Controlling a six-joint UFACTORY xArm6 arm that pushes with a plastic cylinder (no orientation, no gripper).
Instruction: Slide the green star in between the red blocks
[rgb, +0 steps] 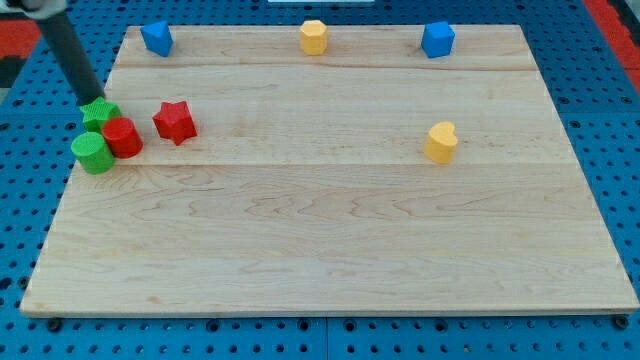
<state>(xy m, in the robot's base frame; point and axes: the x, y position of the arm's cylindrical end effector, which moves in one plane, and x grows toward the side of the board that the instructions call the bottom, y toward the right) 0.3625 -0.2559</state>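
Observation:
The green star (100, 113) lies at the board's left edge, touching the upper left of a red cylinder (123, 137). A red star (174, 122) lies a little to the right of the cylinder, apart from it. A green cylinder (93, 153) touches the red cylinder's lower left. My tip (90, 99) is at the green star's upper left edge, touching or almost touching it; the rod rises toward the view's top left.
Along the board's top edge lie a blue block (156, 38) at left, a yellow hexagonal block (314, 37) in the middle and a blue cube (437, 39) at right. A yellow heart-shaped block (441, 142) lies at the right. The wooden board (330, 230) sits on a blue perforated table.

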